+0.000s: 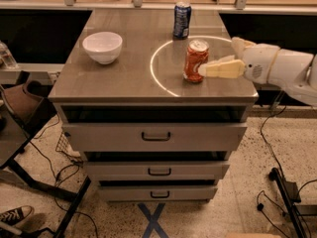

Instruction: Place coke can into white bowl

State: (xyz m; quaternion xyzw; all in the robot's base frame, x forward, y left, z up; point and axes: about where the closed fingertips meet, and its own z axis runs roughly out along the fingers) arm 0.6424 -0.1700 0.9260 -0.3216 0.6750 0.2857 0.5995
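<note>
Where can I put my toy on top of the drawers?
Bare top lies between the white bowl and the coke can, and along the front edge. The right is crowded: blue can, coke can, and the open gripper at its right.

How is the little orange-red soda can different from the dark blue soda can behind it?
The orange-red soda can has white writing; the dark blue soda can is darker, with pale markings. The red can stands inside the bright ring; the blue can stands farther back. The cream gripper, open, is right beside the red can, far from the blue can. Both stand upright with silver tops.
</note>
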